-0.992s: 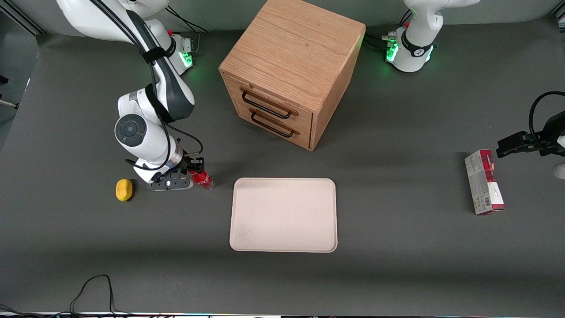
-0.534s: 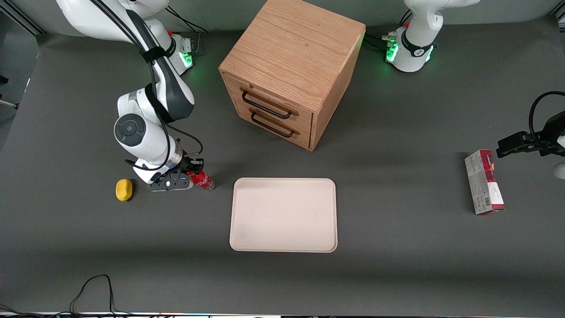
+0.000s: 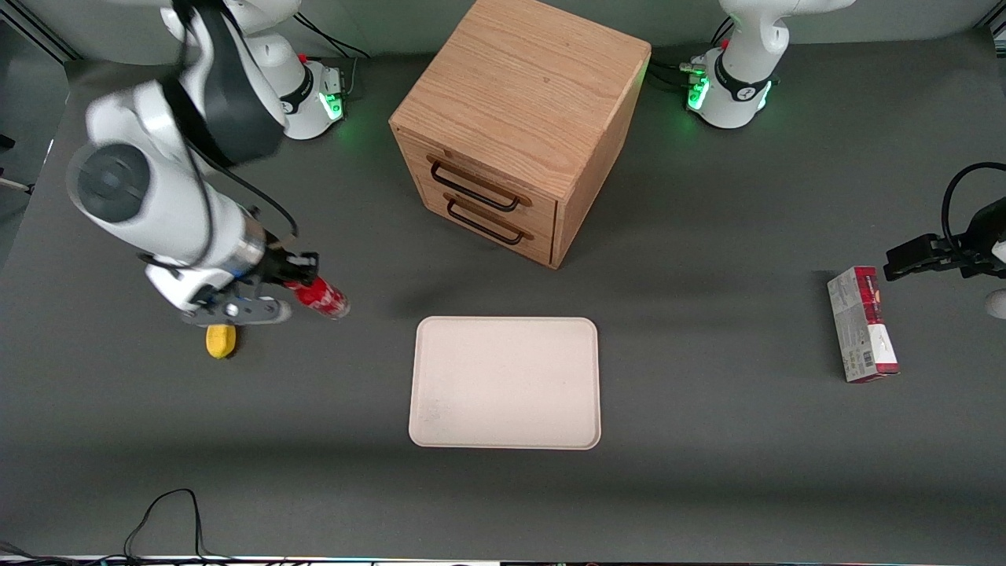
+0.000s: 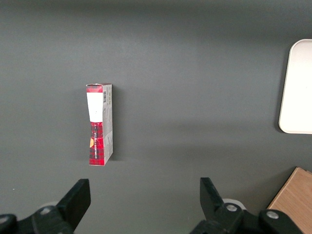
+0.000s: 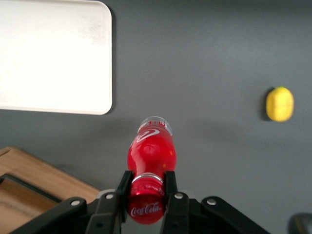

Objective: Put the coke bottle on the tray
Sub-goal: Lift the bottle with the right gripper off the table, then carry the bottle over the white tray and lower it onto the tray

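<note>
A: Gripper [image 5: 146,195] was clamped on the coke bottle [image 5: 150,152] at the neck just under the red cap, lifted off the table, toward the working arm's end from the tray [image 3: 504,383].

B: Bottle look?

A: Red body, clear base, white script on the cap. Wrist view showed the fingers [image 5: 121,187]; front view did too, bottle [image 3: 319,298] blurred. Lemon [image 3: 221,340] was partly covered by the gripper.

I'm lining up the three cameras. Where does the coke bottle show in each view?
Front view: coke bottle held off the table in the claw, toward the working arm's end, beside the tray.
Right wrist view: bottle gripped at its neck.
Left wrist view: not in it.
Shared landmark: the tray.
</note>
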Action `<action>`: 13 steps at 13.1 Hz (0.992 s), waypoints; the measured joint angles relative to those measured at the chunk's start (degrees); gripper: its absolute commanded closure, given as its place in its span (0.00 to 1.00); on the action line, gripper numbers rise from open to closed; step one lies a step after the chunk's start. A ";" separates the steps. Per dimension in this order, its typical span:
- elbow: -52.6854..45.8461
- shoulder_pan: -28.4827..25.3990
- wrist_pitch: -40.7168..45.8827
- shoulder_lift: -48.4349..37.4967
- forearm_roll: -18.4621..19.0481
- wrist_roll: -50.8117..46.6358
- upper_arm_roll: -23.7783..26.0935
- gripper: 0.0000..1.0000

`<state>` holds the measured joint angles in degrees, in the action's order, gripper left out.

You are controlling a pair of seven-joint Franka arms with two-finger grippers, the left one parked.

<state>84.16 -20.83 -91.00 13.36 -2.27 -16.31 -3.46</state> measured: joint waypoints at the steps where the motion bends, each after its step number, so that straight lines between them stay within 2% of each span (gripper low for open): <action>1: -3.21 0.06 3.45 -0.11 0.00 0.00 -0.05 0.90; 6: -9.67 0.04 6.40 1.60 0.00 0.00 0.03 0.93; 9: -19.32 -0.25 6.25 7.91 -0.02 0.00 1.16 1.00; 13: -30.02 -1.52 5.71 17.14 -0.01 0.00 4.60 1.00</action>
<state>54.14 -22.36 -85.29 30.50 -2.28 -16.31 1.14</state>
